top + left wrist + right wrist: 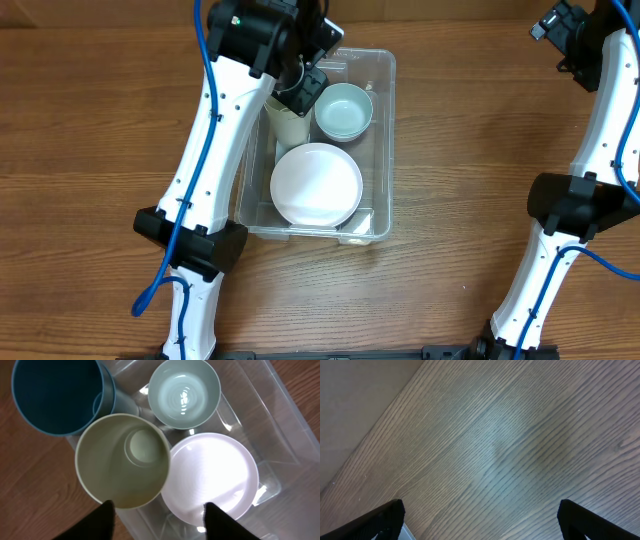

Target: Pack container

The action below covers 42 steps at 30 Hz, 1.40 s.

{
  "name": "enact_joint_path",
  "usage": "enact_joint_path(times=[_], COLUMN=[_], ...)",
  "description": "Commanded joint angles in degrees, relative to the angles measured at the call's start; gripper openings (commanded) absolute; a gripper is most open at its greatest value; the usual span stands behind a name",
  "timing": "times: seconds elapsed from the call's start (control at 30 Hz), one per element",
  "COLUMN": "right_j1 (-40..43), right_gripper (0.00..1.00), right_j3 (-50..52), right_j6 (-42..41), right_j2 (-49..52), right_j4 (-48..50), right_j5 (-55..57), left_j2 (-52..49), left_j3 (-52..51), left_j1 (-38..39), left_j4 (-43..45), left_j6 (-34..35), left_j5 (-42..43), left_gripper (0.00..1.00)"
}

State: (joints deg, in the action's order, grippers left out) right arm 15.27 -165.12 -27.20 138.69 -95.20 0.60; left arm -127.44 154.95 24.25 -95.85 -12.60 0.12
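The clear plastic container [386,150] stands mid-table; its wall also shows in the left wrist view [280,415]. Inside it lie a white plate [316,185], a pale green bowl [345,110] and a cream cup [287,122]. The left wrist view shows the plate [210,477], the bowl [184,392], the cream cup [122,460] and a dark blue cup [60,395] at the container's corner. My left gripper [300,85] [160,520] is open and empty above the cream cup and the plate. My right gripper [560,30] [480,515] is open and empty over bare table.
The wooden table [480,150] runs around the container. My left arm covers the container's far left corner in the overhead view, hiding the blue cup there. The right arm stands along the right edge.
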Motion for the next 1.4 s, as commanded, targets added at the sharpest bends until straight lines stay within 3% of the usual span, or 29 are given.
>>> enact_joint_path(times=[0.0, 0.07, 0.2, 0.3, 0.43, 0.6, 0.87, 0.97, 1.03, 1.13, 1.23, 1.37], right_j1=[-0.09, -0.09, -0.09, -0.09, -0.09, -0.09, -0.09, -0.09, -0.09, -0.09, -0.09, -0.09], right_gripper=[1.00, 1.00, 1.00, 1.00, 1.00, 1.00, 1.00, 1.00, 1.00, 1.00, 1.00, 1.00], right_j3=[-1.44, -1.44, -1.44, -1.44, -1.44, -1.46, -1.44, -1.44, -1.44, -1.44, -1.44, -1.44], right_j6=[-0.50, -0.50, -0.50, -0.50, -0.50, -0.50, -0.50, -0.50, -0.50, -0.50, -0.50, -0.50], right_j2=[-1.99, -1.99, -1.99, -1.99, -1.99, -1.99, -1.99, -1.99, -1.99, -1.99, -1.99, -1.99], right_j4=[0.13, 0.13, 0.13, 0.13, 0.13, 0.15, 0.13, 0.13, 0.15, 0.13, 0.13, 0.13], right_j5=[0.37, 0.37, 0.37, 0.37, 0.37, 0.37, 0.37, 0.37, 0.37, 0.37, 0.37, 0.37], left_j2=[-0.26, -0.26, -0.26, -0.26, -0.26, 1.97, 20.72, 31.41, 38.18, 51.23, 65.57, 81.05], left_j3=[0.79, 3.93, 12.00, 17.99, 24.46, 24.52, 20.92, 4.26, -8.17, -33.68, -63.98, -94.88], left_j1=[-2.47, -4.39, -8.15, -8.20, -6.84, -7.26, -8.59, -9.05, -11.17, -16.00, -21.40, -22.64], left_j4=[1.92, 1.57, 1.88, 2.32, 3.04, -0.94, -0.94, 0.26, 6.05, 23.32, 47.71, 73.50], left_j6=[1.18, 3.58, 9.90, 10.95, 21.59, 16.24, 8.44, 8.57, 10.05, 10.03, 9.90, 9.35], left_j5=[-0.79, -0.81, -0.50, -0.22, 10.14, 2.51, -4.26, -8.90, -8.09, -2.64, 4.31, 6.86], left_gripper=[0.83, 0.99, 1.00, 1.00, 1.00, 1.00, 1.00, 1.00, 1.00, 1.00, 1.00, 1.00])
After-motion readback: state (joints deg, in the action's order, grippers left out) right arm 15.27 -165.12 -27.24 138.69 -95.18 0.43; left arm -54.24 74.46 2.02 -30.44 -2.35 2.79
